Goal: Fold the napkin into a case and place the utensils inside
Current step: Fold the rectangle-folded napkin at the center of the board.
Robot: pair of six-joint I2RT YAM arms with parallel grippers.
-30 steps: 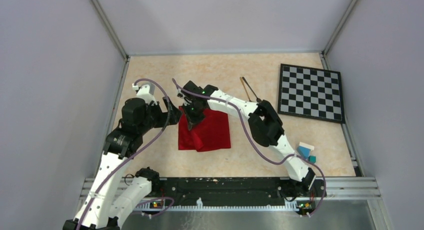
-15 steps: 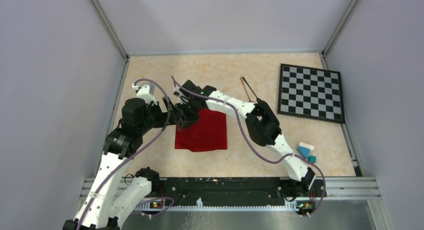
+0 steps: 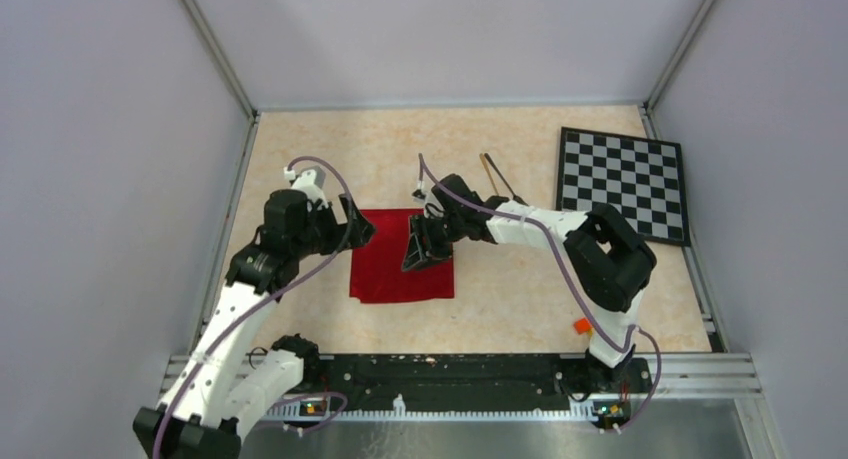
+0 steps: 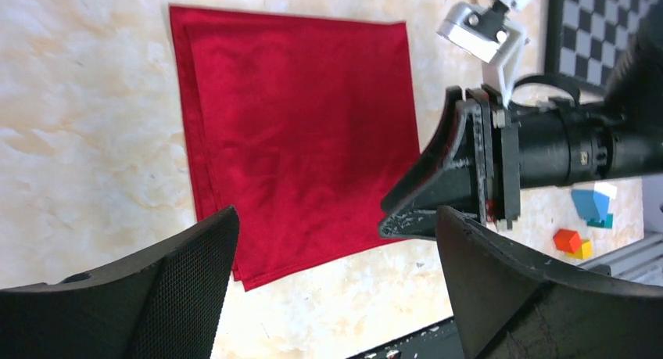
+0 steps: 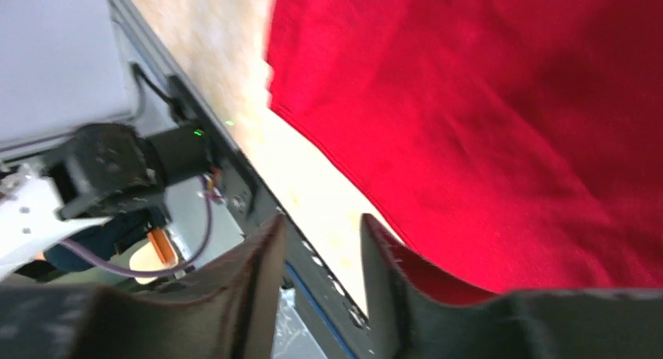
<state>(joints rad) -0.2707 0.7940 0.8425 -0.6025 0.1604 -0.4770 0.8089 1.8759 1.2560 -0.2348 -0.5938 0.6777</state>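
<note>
Top external view: the napkin (image 3: pixel 385 271) lay flat and folded at frame centre, no longer lifted as a second earlier. The right gripper (image 3: pixel 411 263), jaws narrowly parted and empty, had swung from the cloth's upper left to its right half. The left gripper (image 3: pixel 362 227) gaped wide at the left edge; the utensils (image 3: pixel 497 179) lay upper right.

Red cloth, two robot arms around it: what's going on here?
The robot is folding a napkin into a case for the fork and spoon, which lie untouched beyond it. The napkin lies flat, folded to a rough square. The left gripper hovers open at its left edge, the right gripper open at its right edge; neither holds anything.
</note>
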